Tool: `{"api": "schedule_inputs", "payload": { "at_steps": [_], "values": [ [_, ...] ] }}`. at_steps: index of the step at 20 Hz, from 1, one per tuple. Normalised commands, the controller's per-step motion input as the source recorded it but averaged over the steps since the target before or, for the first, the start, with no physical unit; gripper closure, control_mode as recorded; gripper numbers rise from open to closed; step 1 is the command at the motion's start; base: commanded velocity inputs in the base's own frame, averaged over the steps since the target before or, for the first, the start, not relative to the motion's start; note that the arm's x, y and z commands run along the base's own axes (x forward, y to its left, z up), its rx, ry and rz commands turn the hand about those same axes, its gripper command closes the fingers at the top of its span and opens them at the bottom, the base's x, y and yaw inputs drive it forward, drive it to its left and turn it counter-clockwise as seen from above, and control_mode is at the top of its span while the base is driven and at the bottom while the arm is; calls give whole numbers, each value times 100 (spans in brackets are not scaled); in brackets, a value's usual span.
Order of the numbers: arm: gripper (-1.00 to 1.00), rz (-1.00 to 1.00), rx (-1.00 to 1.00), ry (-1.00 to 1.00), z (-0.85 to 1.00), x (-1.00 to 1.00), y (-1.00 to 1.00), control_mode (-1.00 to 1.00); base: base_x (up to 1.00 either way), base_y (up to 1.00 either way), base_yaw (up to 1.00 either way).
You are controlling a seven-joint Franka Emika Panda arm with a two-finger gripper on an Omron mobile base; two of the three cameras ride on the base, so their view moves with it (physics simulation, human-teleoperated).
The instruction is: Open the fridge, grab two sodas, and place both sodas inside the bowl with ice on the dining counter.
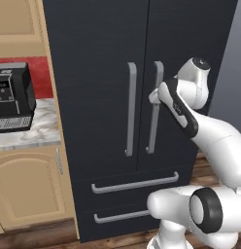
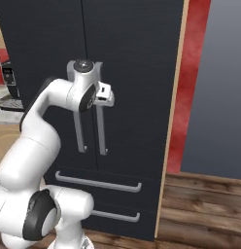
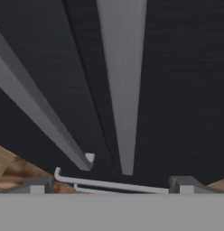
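Two grey finger tips of the gripper (image 3: 111, 185) stand spread wide apart with nothing between them, aimed at the tall black-navy double-door fridge (image 1: 98, 58). From left to right hang two long grey bar handles: the left door's (image 1: 130, 109), then the right door's (image 1: 154, 109), which the white hand sits level with and just in front of, probably lining up to grasp it. Both doors remain closed, so the sodas are presumably inside.
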Motion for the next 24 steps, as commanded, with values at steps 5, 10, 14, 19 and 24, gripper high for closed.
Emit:
{"api": "schedule_inputs", "payload": {
  "at_steps": [5, 10, 14, 19, 24],
  "values": [
    [-100, -7, -1, 0, -7, 46, 0, -100, 0, 0, 0],
    [-100, -5, -1, -1, -14, 39, 0, -100, 0, 0, 0],
    [-100, -5, -1, -2, -14, 39, 0, -100, 0, 0, 0],
    [-100, -4, 0, -1, -15, 38, 0, -100, 0, 0, 0],
    [-100, -3, 0, -2, -15, 34, 0, -100, 0, 0, 0]
  ]
}}
